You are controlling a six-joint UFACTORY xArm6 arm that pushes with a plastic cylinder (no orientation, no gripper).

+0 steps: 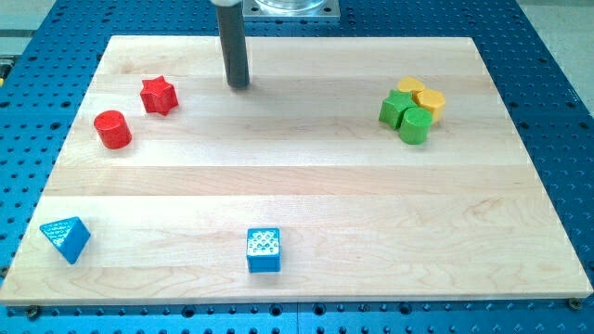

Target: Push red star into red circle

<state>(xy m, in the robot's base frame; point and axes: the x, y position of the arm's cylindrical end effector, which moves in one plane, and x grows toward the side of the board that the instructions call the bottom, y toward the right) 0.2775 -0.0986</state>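
1. Red star (159,95) is the thing to move, and it sits toward the far left corner of the wooden board (306,199), a little in from the far edge; the points below run from the near edge to the far one.
2. Near the board's near edge lie two bystanders: a blue triangle (66,238) by the near left corner and a blue cube (264,250) left of the middle of that edge. Both are well apart from the red pieces.
3. Farther back on the left side stands the red circle (112,129), a short round block. It is just nearer and to the left of the star, with a narrow gap between them, not touching.
4. On the right side, toward the far right corner, two green blocks (406,116) and two yellow blocks (422,96) huddle together, touching; their exact shapes are hard to make out.
5. Farthest back, my tip (238,85) rests on the board near the middle of the far edge, to the right of the star and clear of it. There is no hand or jaws to open or close, only the bare rod.
6. Handling, as I judge it: the star looks small, light and rigid, and should slide easily on smooth wood. It cannot be gripped, only shoved. Contact belongs on its far right side, opposite the circle. Its points may make it spin or slip off the rod, so a centred, steady push seems wise.
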